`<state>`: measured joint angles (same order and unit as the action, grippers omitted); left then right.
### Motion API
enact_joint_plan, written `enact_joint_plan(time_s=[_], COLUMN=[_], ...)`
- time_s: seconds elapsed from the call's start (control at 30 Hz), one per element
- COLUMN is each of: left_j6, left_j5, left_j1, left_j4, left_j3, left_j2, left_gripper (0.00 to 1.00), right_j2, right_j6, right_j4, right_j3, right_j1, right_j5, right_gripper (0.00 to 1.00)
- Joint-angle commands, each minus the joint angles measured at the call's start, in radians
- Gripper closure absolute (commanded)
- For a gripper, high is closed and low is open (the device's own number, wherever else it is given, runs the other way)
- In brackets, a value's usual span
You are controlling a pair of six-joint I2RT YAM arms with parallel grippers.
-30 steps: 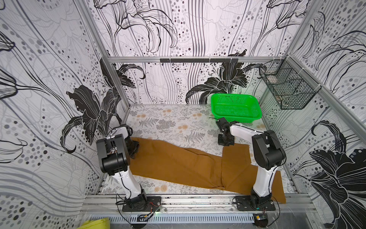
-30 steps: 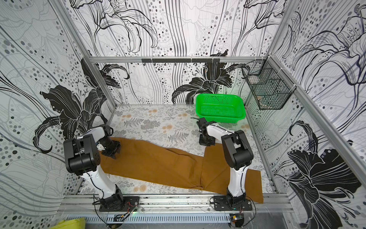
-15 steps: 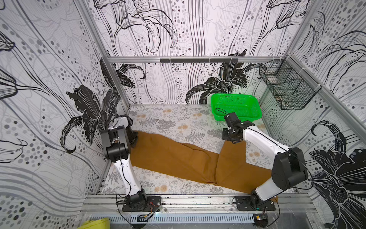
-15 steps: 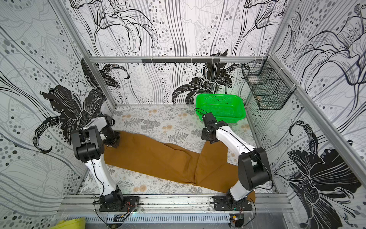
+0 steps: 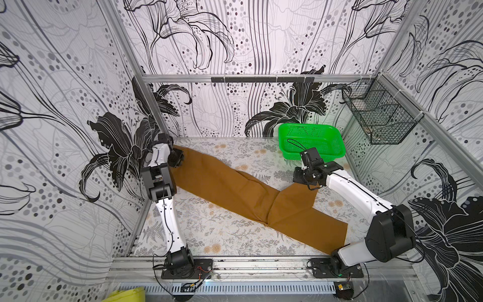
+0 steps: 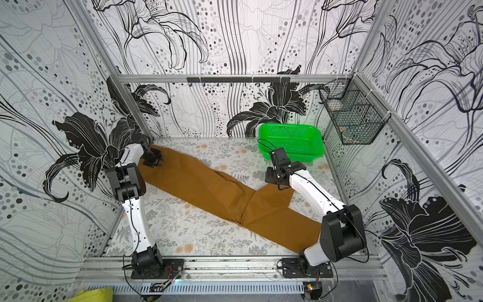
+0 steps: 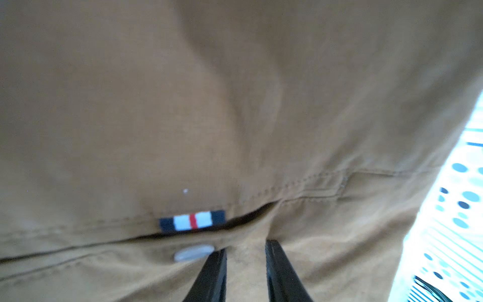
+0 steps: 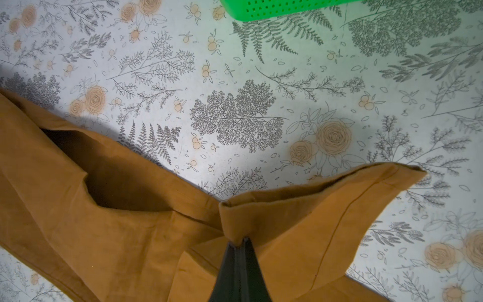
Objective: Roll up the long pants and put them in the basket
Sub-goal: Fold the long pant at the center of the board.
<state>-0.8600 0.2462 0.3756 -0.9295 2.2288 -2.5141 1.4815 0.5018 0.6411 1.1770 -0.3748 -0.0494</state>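
Just hauled up the frame, the long pants (image 5: 230, 188) now stretch diagonally from upper left to lower right, left gripper (image 7: 245, 247) pinching the waistband, right gripper (image 8: 239, 241) clamped on a hem (straightening, no rolling yet).

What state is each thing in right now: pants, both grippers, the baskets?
long pants: unrolled, lying diagonally across the table, one leg hem lifted.
left gripper: shut on the waist end.
right gripper: shut on a leg hem.
green basket: upright, empty.
wire basket: hung on the wall, contents unclear.
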Motion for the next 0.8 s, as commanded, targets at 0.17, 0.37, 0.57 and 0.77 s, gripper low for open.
enact_joint_plan(time_s=[0.17,0.37,0.57,0.77], left_j6=[-0.007,0.003,0.013,-0.003], left_j5=[-0.01,-0.042,-0.066,-0.055], left_j1=[0.004,0.004,0.004,0.003], left_j4=[0.052,0.041,0.029,0.051], left_j3=[-0.019,-0.07,-0.108,-0.159], left_j2=[0.021,0.065,0.101,0.121], left_gripper=[0.69,0.69,0.7,0.7], right_j2=[-0.307,-0.668,-0.818,-0.871], right_j6=[0.176,0.317,0.305,0.299], right_j4=[0.271,0.416,0.444,0.54], right_j3=[-0.223,-0.329,-0.235,-0.164], right_j1=[-0.081,-0.093,-0.093,-0.093], right_j5=[-0.11,-0.239,-0.451,-0.446], right_gripper=[1.0,1.0,1.0,1.0])
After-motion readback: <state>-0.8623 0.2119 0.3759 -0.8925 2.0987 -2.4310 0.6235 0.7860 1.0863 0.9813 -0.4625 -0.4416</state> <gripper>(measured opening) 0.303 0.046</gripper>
